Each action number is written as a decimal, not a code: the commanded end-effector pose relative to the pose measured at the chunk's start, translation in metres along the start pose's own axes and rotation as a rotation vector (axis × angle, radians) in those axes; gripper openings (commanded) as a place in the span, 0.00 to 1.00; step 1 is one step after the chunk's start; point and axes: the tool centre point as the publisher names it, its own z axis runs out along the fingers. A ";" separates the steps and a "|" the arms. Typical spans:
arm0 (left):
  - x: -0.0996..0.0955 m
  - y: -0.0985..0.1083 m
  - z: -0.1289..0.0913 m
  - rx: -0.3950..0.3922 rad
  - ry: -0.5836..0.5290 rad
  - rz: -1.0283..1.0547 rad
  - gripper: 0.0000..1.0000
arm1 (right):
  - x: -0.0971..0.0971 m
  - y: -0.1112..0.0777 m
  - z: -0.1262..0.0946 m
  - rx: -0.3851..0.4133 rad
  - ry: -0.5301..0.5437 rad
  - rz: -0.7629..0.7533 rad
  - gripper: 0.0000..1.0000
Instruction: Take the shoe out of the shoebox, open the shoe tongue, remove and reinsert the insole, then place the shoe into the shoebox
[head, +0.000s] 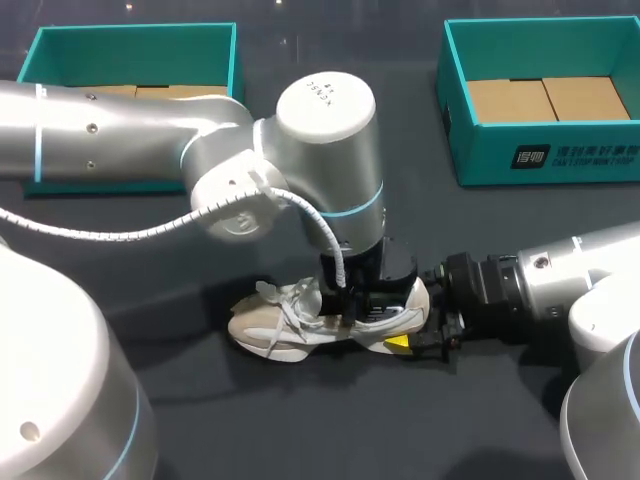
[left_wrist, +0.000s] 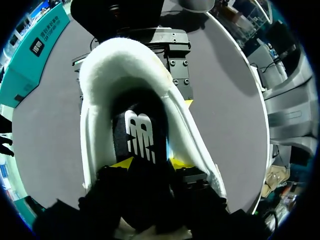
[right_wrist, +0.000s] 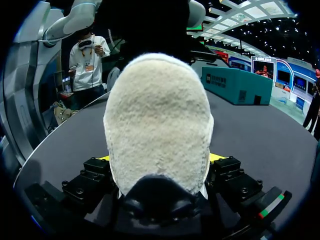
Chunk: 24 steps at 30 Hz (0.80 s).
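A white shoe (head: 290, 325) lies on its sole on the dark table, toe to the left. My left gripper (head: 362, 305) points straight down into the shoe's mouth. In the left wrist view its yellow fingertips (left_wrist: 122, 162) stand apart inside the fleecy collar (left_wrist: 100, 85), over the black insole (left_wrist: 140, 137) with a white logo, so this gripper (left_wrist: 150, 162) is open. My right gripper (head: 422, 325) comes in level from the right and is shut on the heel. In the right wrist view the fleecy heel (right_wrist: 157, 120) fills the gap of the gripper (right_wrist: 160, 160), a yellow fingertip (right_wrist: 216, 158) showing on each side.
Two teal shoeboxes stand at the back, one at the left (head: 235, 70) and one at the right (head: 560, 160), both with brown cardboard inside. The left arm's white elbow (head: 325, 130) looms over the middle. Bare table lies in front of the shoe.
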 end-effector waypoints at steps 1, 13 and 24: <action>0.000 -0.003 0.014 -0.015 -0.049 -0.025 0.35 | 0.001 0.000 0.000 0.003 -0.001 0.001 0.00; -0.017 0.018 0.001 0.015 -0.074 -0.117 0.00 | 0.001 0.000 0.000 0.003 -0.001 0.001 0.00; 0.003 0.039 -0.041 0.188 0.079 -0.094 0.00 | 0.001 0.000 0.000 0.003 -0.001 0.001 0.00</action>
